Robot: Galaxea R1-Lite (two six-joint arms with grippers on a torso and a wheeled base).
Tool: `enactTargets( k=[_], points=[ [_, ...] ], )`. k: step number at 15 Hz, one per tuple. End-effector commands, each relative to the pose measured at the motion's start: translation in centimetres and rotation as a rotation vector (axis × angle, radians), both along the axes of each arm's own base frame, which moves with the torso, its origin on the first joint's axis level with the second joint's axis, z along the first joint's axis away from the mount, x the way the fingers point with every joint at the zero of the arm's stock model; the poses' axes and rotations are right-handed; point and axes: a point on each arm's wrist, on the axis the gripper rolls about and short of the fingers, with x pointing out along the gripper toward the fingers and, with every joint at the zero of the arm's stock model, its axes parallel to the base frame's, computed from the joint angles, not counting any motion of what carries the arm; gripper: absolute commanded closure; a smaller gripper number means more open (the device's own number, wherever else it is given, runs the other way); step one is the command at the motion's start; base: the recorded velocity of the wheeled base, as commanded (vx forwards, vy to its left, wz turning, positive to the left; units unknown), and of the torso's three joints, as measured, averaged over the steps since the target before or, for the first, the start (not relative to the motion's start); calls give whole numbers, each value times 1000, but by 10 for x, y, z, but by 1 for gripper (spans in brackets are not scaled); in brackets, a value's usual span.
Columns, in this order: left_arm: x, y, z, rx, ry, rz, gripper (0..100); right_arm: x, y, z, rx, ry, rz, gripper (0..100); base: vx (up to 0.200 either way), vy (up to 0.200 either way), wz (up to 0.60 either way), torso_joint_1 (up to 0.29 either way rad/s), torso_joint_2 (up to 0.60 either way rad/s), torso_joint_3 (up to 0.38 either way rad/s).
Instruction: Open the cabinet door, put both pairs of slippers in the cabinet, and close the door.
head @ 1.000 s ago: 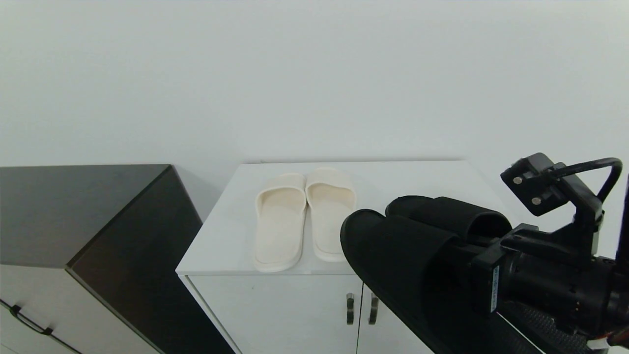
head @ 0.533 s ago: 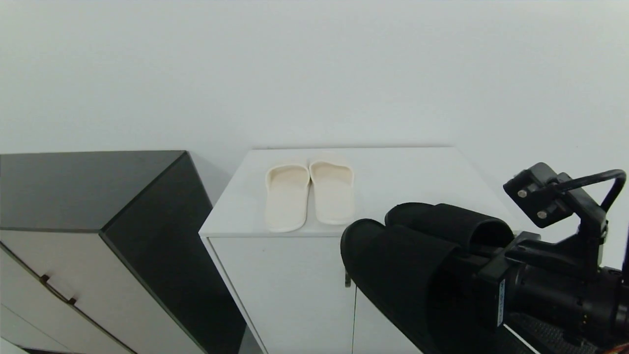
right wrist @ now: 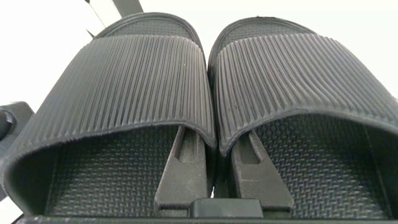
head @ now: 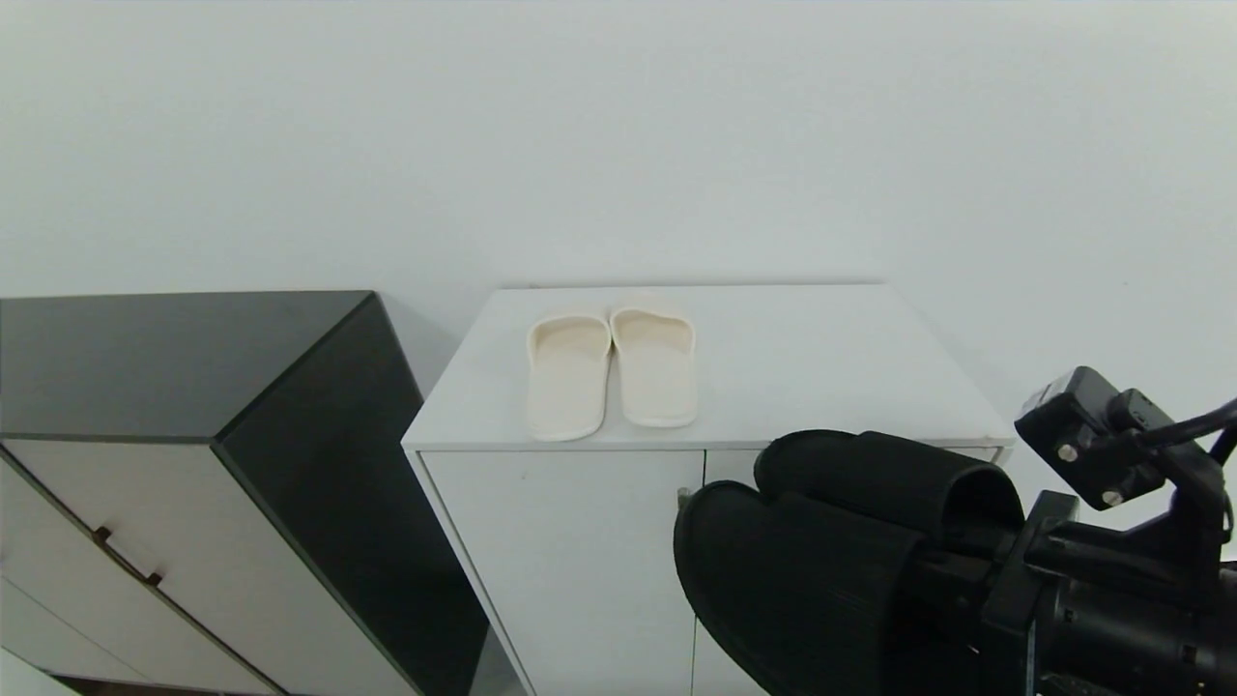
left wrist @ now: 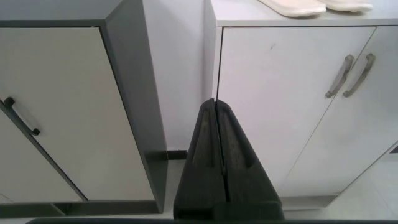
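A pair of cream slippers lies side by side on top of the white cabinet, left of centre. The cabinet's two doors are closed, with their metal handles side by side at the middle seam. A pair of black ribbed slippers hangs in the air in front of the right door. My right gripper is shut on them, one finger inside each slipper, pinching their inner walls together. My left gripper is shut and empty, low in front of the cabinet's left side.
A dark cabinet with pale fronts and a black handle stands right beside the white cabinet's left side. A plain white wall runs behind both. The right half of the white cabinet's top is bare.
The head camera has drawn back, so the cabinet looks smaller and higher. The right gripper with the black slippers has sunk lower, now in front of the right door.
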Motion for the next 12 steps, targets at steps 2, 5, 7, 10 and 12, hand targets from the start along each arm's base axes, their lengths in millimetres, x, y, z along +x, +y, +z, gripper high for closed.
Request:
enactTargets(
  k=[2, 5, 7, 10, 12],
  points=[
    [0, 0, 0, 0, -1, 1, 100, 0, 0, -1, -2, 2, 3, 100, 0, 0, 0, 0, 0, 0],
    [0, 0, 0, 0, -1, 1, 100, 0, 0, -1, -5, 4, 3, 100, 0, 0, 0, 0, 0, 0],
    [0, 0, 0, 2, 1, 1, 100, -1, 0, -5, -15, 10, 10, 100, 0, 0, 0, 0, 0, 0],
    [0, 0, 0, 0, -1, 2, 100, -4, -4, -8, -29, 7, 42, 100, 0, 0, 0, -146, 356, 199],
    [0, 0, 0, 0, -1, 2, 100, -7, -7, -15, -90, -25, 65, 100, 0, 0, 0, -205, 505, 295]
  ],
)
